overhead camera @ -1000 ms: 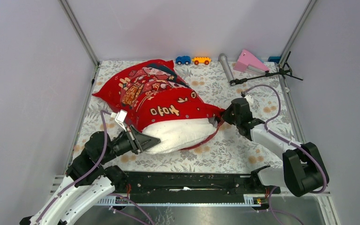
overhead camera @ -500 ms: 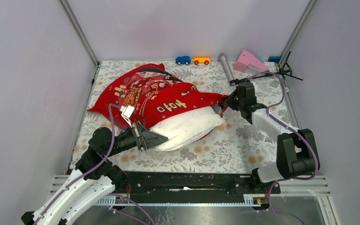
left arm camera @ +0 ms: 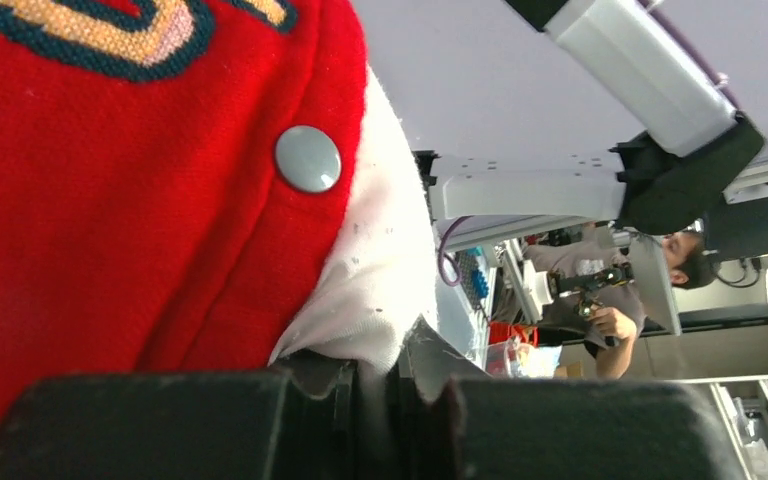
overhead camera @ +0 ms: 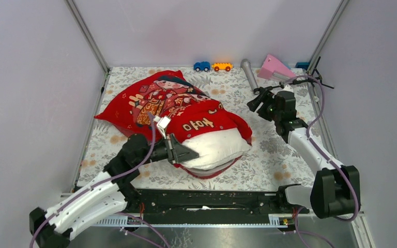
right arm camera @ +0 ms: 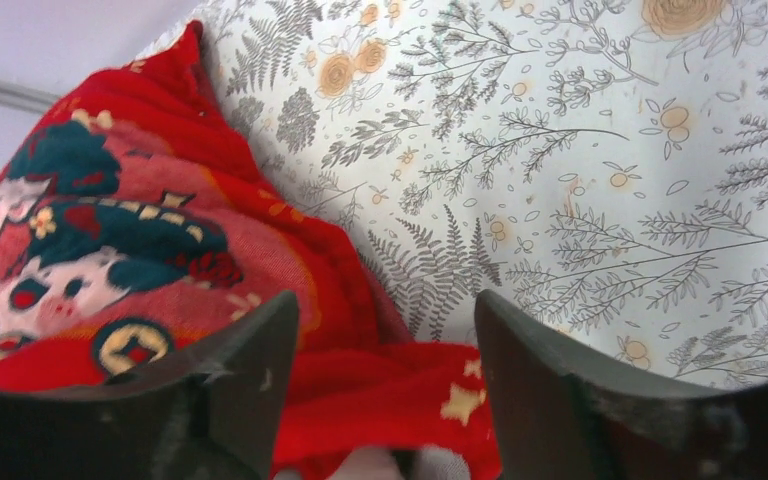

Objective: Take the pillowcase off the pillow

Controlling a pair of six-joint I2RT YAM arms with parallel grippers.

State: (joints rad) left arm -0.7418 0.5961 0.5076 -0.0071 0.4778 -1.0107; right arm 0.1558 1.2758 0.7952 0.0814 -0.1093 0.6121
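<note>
Now that the pillowcase (overhead camera: 170,101) is released by the right fingers (right arm camera: 230,390), open at two o'clock, only the pillow (overhead camera: 214,144) is pinched, by the left fingers (left arm camera: 160,425); regrasping is needed.

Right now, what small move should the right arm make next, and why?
Probably lower the right gripper onto the right edge of the pillowcase and close. Its jaws stand open, off the fabric, while the left gripper pinches the pillow, which is only partly out.

Bare table cloth (overhead camera: 274,155) right of the pillow (overhead camera: 217,144) lies open; toy cars (overhead camera: 202,66) (far edge) and a grey cylinder (overhead camera: 249,74) crowd the back.
</note>
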